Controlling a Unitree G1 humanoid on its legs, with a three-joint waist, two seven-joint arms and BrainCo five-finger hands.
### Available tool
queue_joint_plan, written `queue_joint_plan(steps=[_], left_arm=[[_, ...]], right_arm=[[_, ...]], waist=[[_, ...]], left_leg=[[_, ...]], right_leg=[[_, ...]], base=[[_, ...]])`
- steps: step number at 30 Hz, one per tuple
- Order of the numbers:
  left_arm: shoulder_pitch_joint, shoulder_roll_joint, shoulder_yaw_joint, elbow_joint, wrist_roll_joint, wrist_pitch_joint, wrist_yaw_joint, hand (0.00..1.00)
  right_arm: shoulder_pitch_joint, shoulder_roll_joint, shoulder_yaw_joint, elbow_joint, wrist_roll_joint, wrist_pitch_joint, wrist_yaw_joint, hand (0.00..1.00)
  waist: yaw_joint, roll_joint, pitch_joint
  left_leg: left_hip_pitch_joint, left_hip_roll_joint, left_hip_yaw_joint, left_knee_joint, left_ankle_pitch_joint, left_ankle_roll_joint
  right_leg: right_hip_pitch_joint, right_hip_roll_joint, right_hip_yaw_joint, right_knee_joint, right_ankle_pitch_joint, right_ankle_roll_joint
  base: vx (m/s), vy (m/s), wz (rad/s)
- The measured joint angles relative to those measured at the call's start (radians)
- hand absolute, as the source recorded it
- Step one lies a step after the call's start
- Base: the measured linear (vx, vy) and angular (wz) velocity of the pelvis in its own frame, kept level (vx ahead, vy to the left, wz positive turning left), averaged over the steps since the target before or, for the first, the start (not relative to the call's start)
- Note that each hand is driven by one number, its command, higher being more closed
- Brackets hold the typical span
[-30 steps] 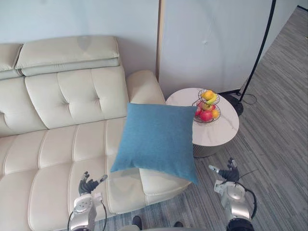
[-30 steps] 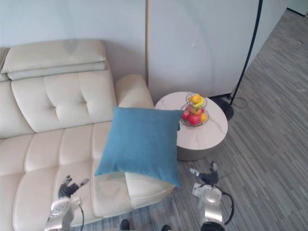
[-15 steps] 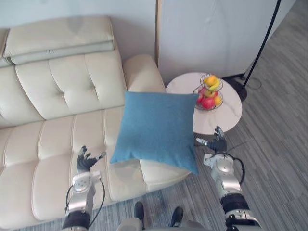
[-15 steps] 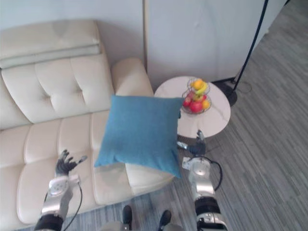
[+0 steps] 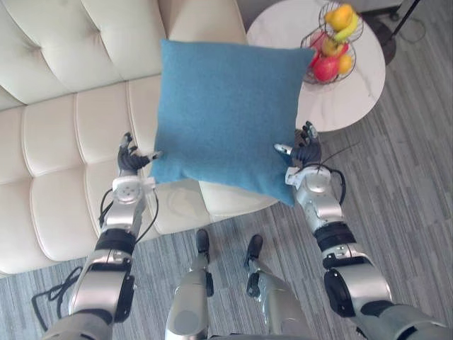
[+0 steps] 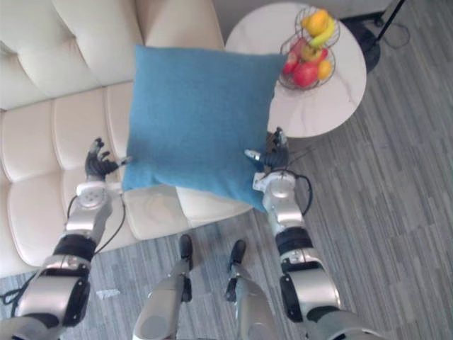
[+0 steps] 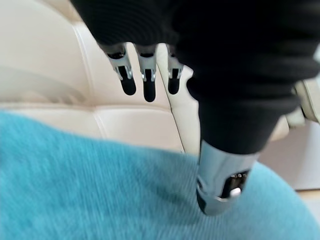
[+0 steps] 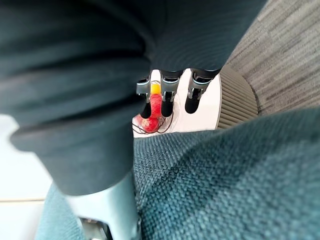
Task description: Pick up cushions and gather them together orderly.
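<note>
A blue square cushion (image 5: 226, 113) lies tilted over the right end of the cream sofa (image 5: 56, 127), its lower right corner hanging past the seat edge. My left hand (image 5: 129, 161) is at the cushion's lower left corner, fingers (image 7: 144, 80) straight and spread, thumb (image 7: 220, 190) lying on the blue cloth (image 7: 100, 190). At the cushion's lower right edge is my right hand (image 5: 306, 150), its fingers (image 8: 167, 97) straight and its thumb against the cloth (image 8: 225, 180). Neither hand is curled round the cushion.
A round white side table (image 5: 340, 99) stands right of the sofa, close behind my right hand, carrying a wire basket of fruit (image 5: 333, 46). A floor lamp's dark base (image 5: 386, 28) sits beyond it. Grey striped floor (image 5: 410, 177) lies to the right.
Both arms have reached forward, so the hands now meet the cushion's lower corners. The camera has tipped down and closer. The cushion itself has stayed put.
</note>
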State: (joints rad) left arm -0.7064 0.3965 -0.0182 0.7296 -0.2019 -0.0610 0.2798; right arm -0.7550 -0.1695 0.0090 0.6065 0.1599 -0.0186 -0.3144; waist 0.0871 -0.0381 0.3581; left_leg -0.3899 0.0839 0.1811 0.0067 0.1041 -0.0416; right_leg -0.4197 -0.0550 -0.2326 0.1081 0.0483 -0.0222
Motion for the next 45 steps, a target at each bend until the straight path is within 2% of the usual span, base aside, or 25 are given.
queue_joint_plan(steps=[1,2,5,11,18,24,27,29,34,39,45], left_arm=[[-0.036,-0.005,-0.007,0.000,-0.016,-0.001,0.001,1.00],[-0.070,-0.013,-0.011,0.000,-0.027,-0.001,0.002,1.00],[-0.124,-0.022,-0.020,0.000,-0.062,-0.002,0.012,1.00],[-0.177,-0.016,-0.032,-0.014,-0.107,-0.021,0.024,1.00],[-0.160,-0.028,-0.081,-0.094,-0.124,-0.020,0.030,1.00],[0.065,-0.082,-0.099,-0.333,-0.125,-0.021,0.048,1.00],[0.230,-0.136,-0.098,-0.446,-0.122,-0.021,0.049,1.00],[0.327,-0.163,-0.099,-0.524,-0.112,-0.021,0.049,1.00],[0.595,-0.228,-0.098,-0.674,-0.112,-0.021,0.041,1.00],[0.776,-0.292,-0.091,-0.802,-0.113,-0.027,0.013,1.00],[0.959,-0.312,-0.078,-0.906,-0.124,-0.047,-0.025,1.00]], right_arm=[[-0.026,0.002,0.010,-0.005,0.006,0.000,-0.007,0.00],[-0.045,0.002,0.018,-0.006,0.017,0.000,-0.011,1.00],[-0.068,0.005,0.035,-0.025,0.020,0.000,-0.021,1.00],[-0.070,-0.009,0.034,-0.092,0.044,-0.023,-0.033,1.00],[-0.049,-0.009,0.050,-0.112,0.067,-0.026,-0.033,1.00],[0.144,0.000,0.083,-0.188,0.077,-0.028,-0.032,1.00],[0.285,0.020,0.084,-0.273,0.071,-0.028,-0.022,1.00],[0.370,0.024,0.083,-0.338,0.048,-0.028,-0.007,1.00],[0.590,0.057,0.083,-0.482,-0.008,-0.028,0.051,1.00],[0.726,0.069,0.083,-0.575,-0.019,-0.038,0.094,1.00],[0.876,0.100,0.116,-0.673,-0.044,-0.054,0.123,1.00]], waist=[[0.000,0.001,0.002],[0.000,0.001,0.008],[0.000,0.003,0.042],[0.001,0.003,0.042],[0.001,0.003,0.042],[-0.004,0.006,0.039],[-0.027,0.008,0.035],[-0.029,0.009,0.031],[-0.032,0.032,-0.059],[-0.036,0.059,-0.142],[-0.035,0.063,-0.215]], left_leg=[[-0.030,0.002,0.000,0.001,0.006,-0.003],[-0.052,0.005,0.000,0.001,0.013,-0.004],[-0.064,0.010,-0.002,-0.005,0.024,-0.008],[-0.093,0.010,-0.001,-0.045,0.053,-0.013],[-0.033,0.007,-0.001,-0.052,0.053,-0.013],[0.074,-0.003,-0.003,-0.100,0.053,-0.014],[0.137,-0.010,-0.025,-0.108,0.049,-0.016],[0.172,-0.015,-0.029,-0.108,0.040,-0.021],[0.237,-0.009,-0.036,-0.109,0.013,-0.025],[0.285,-0.005,-0.043,-0.109,0.004,-0.030],[0.342,0.003,-0.025,-0.110,-0.022,-0.035]], right_leg=[[-0.036,0.000,0.002,0.013,0.000,0.000],[-0.059,0.001,0.002,0.020,0.000,-0.001],[-0.075,0.005,-0.002,0.026,0.001,-0.002],[-0.119,0.006,-0.010,0.026,0.003,-0.006],[-0.055,0.004,-0.005,0.012,0.003,-0.006],[0.047,0.007,-0.003,-0.027,0.002,-0.003],[0.136,0.008,-0.013,-0.070,0.004,0.000],[0.182,0.013,-0.014,-0.091,0.004,0.002],[0.273,0.026,-0.019,-0.142,0.004,0.004],[0.331,0.031,-0.026,-0.161,0.000,0.008],[0.389,0.041,-0.007,-0.185,-0.005,0.014]], base=[[-0.05,-0.011,-0.04],[-0.05,-0.013,-0.02],[0.00,-0.003,0.01],[0.03,0.003,0.04],[0.06,0.006,0.02],[0.05,0.011,0.00],[0.08,0.014,0.17],[0.09,0.017,0.08],[0.09,0.013,0.02],[0.06,0.010,0.04],[0.02,0.021,-0.09]])
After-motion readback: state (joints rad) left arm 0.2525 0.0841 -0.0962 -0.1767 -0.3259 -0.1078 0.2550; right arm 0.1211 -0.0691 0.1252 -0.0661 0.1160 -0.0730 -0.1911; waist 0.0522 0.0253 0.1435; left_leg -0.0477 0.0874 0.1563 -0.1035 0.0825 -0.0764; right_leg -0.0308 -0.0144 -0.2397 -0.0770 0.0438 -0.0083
